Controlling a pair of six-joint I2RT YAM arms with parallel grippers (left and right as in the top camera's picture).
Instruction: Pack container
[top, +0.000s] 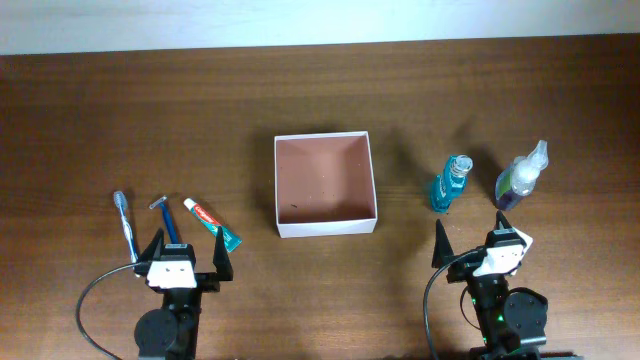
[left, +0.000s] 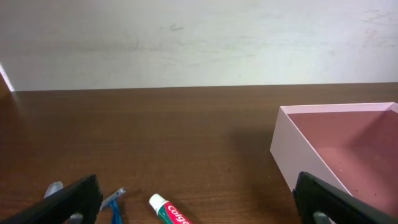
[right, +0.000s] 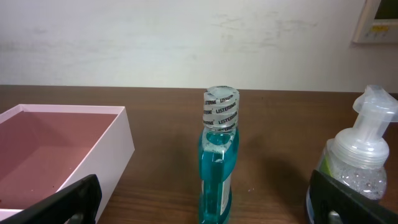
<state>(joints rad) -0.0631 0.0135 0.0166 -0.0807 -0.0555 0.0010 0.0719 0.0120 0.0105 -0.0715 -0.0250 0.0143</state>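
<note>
Presently you have the square, shallow white-walled container (top: 325, 182) with the reddish-brown floor sitting at the middle of the dark brown wooden table (top: 320, 90), its open side up, well apart from both arms. The left gripper (top: 190, 240) is at the near left edge with its black fingers (left: 68, 200) spread wide and nothing between them. Just beyond those fingers, three items lie flat in a row. The blue-and-white toothbrush (top: 125, 222) is farthest left. The blue-handled razor (top: 167, 220) lies beside it. The white, red and teal toothpaste tube (top: 212, 225) is nearest the container, with its cap toward the far left. None of the three touches the others or the box. In the left wrist view the container's far left corner shows at the right of the frame. The right gripper (top: 472, 238) is at the near right edge, also spread wide and holding nothing. Far of it stand two upright bottles, near one another but not touching. One is a clear bottle of blue mouthwash (right: 217, 162) with a sealed cap, to the right of the container. The other is a clear pump bottle (top: 520, 178) with a purple tint and a translucent pump head, farther right. In the right wrist view the mouthwash bottle stands centred between the fingers, beyond them, and I cannot tell how far.
</note>
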